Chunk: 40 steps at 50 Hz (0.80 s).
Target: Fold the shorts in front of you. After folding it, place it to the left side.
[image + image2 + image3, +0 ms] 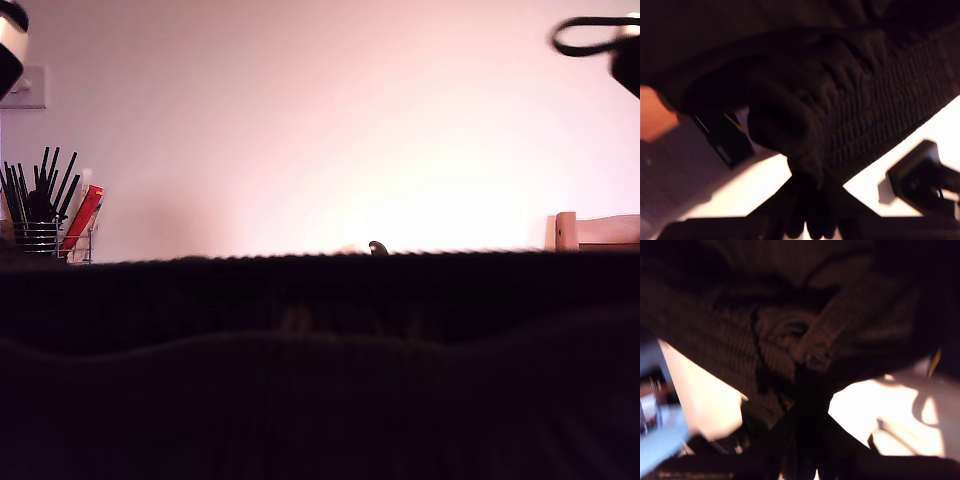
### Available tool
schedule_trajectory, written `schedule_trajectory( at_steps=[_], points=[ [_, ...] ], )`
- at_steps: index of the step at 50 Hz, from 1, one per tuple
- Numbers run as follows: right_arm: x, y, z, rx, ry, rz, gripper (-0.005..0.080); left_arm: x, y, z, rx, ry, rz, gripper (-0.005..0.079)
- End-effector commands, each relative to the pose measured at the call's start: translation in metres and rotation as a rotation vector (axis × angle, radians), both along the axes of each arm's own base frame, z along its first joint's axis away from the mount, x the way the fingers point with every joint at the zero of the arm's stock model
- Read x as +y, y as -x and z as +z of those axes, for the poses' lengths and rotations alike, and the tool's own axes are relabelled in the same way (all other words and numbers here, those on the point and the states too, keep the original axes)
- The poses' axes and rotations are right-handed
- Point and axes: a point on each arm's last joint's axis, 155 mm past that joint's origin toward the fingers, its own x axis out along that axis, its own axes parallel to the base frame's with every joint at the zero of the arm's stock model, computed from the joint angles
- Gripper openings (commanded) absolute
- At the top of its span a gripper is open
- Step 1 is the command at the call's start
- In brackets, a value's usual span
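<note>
The shorts [320, 380] take up the whole lower half of the exterior view, a dark sheet of black fabric held up so close to the camera that it hides the table. Their ribbed waistband [320, 290] runs straight across as the top edge, gathered into fine ridges. Behind it is a pale wall, with a wire holder of black sticks [40, 215] at the exterior view's left and a wooden chair back [598, 231] at the exterior view's right.

My first gripper [810, 200] is clamped on a bunched fold of the waistband [860, 115], the elastic ribs fanning away from its jaws over a bright white surface [755, 192].

My second gripper [807, 410] looks pinched on another gathered stretch of the waistband [790, 335], though that picture is blurred and dark, so the hold is only probable.
</note>
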Motion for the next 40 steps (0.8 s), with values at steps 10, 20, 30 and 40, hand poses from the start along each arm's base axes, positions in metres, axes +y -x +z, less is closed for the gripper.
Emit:
schedule_trajectory(
  at_steps=[10, 20, 30, 40],
  points=[
    [-0.005, -0.035, -0.013, -0.035, 0.045, -0.048, -0.0013, 0.008, -0.043, -0.008, -0.147, -0.027, 0.049, -0.0019],
    [0.002, -0.079, -0.022, -0.110, 0.030, -0.101, -0.0013, 0.011, -0.077, -0.013, -0.243, -0.042, 0.084, -0.0019],
    [-0.004, -0.114, -0.040, -0.156, 0.073, -0.143, -0.0013, 0.009, -0.102, -0.031, -0.260, -0.061, 0.097, -0.0019],
    [-0.009, -0.145, -0.057, -0.219, 0.107, -0.181, -0.0013, 0.005, -0.124, -0.053, -0.271, -0.074, 0.100, -0.0019]
  ],
)
